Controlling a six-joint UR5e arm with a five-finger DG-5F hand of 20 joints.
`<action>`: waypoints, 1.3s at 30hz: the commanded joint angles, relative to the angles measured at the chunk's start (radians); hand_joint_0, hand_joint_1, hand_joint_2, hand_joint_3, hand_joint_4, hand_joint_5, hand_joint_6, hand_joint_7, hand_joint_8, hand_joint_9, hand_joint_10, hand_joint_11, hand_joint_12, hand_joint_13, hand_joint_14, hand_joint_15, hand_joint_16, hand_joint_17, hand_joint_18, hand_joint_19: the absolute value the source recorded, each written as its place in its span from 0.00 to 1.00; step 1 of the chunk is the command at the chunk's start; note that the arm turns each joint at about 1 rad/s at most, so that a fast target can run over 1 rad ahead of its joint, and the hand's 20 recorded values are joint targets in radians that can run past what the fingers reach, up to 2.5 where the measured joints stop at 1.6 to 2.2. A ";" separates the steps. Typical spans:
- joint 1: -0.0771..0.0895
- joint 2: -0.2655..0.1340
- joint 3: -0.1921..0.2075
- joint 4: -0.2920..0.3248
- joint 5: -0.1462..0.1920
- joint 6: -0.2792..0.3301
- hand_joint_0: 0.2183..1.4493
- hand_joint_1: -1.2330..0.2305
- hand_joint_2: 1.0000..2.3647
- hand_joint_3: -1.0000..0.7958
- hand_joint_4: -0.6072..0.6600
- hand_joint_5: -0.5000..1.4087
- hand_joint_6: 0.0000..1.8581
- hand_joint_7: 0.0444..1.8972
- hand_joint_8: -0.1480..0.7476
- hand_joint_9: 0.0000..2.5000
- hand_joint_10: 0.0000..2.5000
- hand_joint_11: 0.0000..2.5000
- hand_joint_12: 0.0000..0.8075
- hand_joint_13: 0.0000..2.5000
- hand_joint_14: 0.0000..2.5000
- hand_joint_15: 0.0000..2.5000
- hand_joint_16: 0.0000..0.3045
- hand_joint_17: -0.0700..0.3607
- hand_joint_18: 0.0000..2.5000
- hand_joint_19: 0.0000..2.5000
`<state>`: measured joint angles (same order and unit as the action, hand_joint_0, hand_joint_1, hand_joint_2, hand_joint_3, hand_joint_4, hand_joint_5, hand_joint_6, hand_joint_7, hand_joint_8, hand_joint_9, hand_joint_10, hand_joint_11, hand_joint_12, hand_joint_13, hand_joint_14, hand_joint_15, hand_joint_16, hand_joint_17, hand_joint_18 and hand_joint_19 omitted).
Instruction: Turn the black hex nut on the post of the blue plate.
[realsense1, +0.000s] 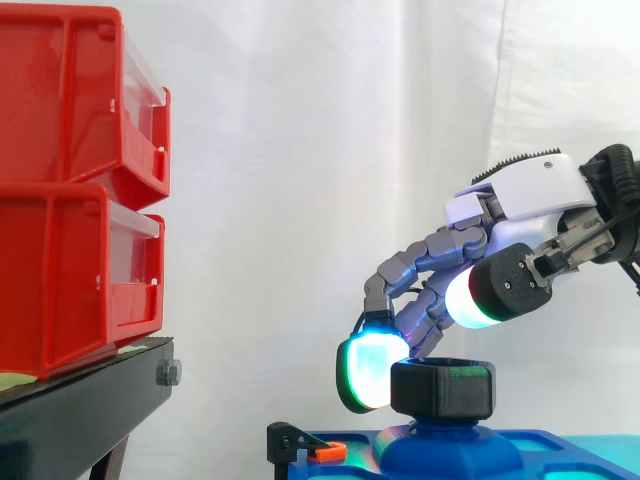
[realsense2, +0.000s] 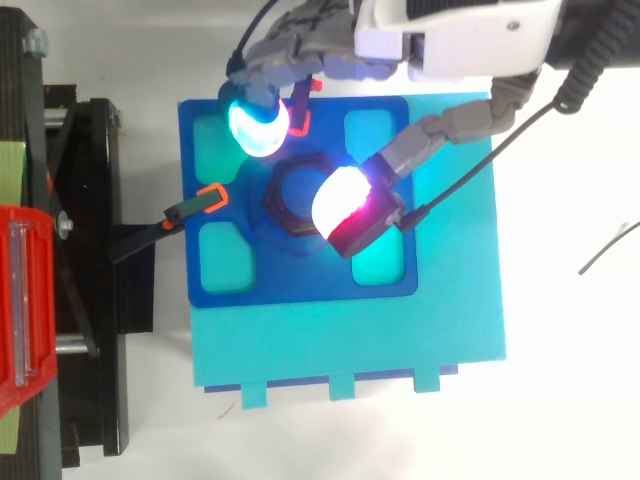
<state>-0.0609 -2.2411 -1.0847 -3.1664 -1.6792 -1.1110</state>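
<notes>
The black hex nut (realsense1: 442, 388) (realsense2: 295, 190) sits on the blue post (realsense1: 447, 446) at the middle of the blue plate (realsense2: 300, 285). My hand (realsense1: 520, 195) (realsense2: 455, 35) reaches in from the right and hovers over the nut. One green-cyan fingertip (realsense1: 370, 370) (realsense2: 257, 125) hangs down at the nut's far left side, close to it or just touching. The white and red thumb pad (realsense1: 480, 292) (realsense2: 345, 208) floats above the nut's right edge, clear of it. The fingers are loosely bent and spread around the nut without clamping it.
Two stacked red bins (realsense1: 75, 190) stand on a black stand (realsense1: 85, 400) at the left. A black clamp with an orange tip (realsense2: 195, 205) (realsense1: 325, 452) grips the plate's left edge. The plate lies on a cyan base (realsense2: 350, 340). A thin dark wire (realsense2: 605, 250) lies at the right.
</notes>
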 joint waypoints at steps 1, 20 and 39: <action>-0.019 0.000 0.000 0.000 -0.023 -0.001 0.20 0.57 0.00 0.28 0.70 0.19 0.27 0.50 0.45 0.21 0.00 0.04 0.45 0.17 0.00 0.07 0.17 0.44 0.09 0.11; 0.061 0.000 0.040 0.034 0.047 -0.013 0.20 0.57 0.00 0.28 0.69 0.18 0.27 0.48 0.45 0.21 0.00 0.04 0.45 0.17 0.00 0.07 0.17 0.44 0.09 0.11; 0.112 0.000 0.028 0.014 0.125 -0.009 0.20 0.58 0.00 0.28 0.69 0.19 0.27 0.50 0.45 0.21 0.00 0.04 0.45 0.18 0.00 0.07 0.17 0.44 0.10 0.11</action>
<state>0.0489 -2.2411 -1.0558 -3.1489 -1.5545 -1.1199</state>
